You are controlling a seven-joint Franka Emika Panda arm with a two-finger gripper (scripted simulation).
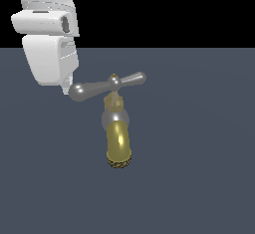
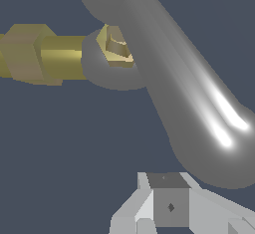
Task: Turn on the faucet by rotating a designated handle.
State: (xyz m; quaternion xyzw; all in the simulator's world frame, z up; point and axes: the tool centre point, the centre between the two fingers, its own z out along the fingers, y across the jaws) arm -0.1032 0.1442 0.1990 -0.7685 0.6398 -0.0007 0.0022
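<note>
Nearest the wrist camera, the gripper [image 2: 172,210] appears only as a grey-white block cut off by the frame edge; its fingertips are hidden, so whether the jaws are spread or closed cannot be told. Just beyond it, one bulbous end of the handle [image 2: 199,128] shows at the lower right of the wrist view, apparently just beside the gripper; contact cannot be confirmed. In the exterior view, the gripper [image 1: 66,89] hangs at the handle's end toward the exterior view's left. Farther on, the handle [image 1: 107,85] crosses the brass stem of the faucet [image 1: 118,141], whose gold spout points toward the camera over the dark grey floor [image 1: 199,178].
</note>
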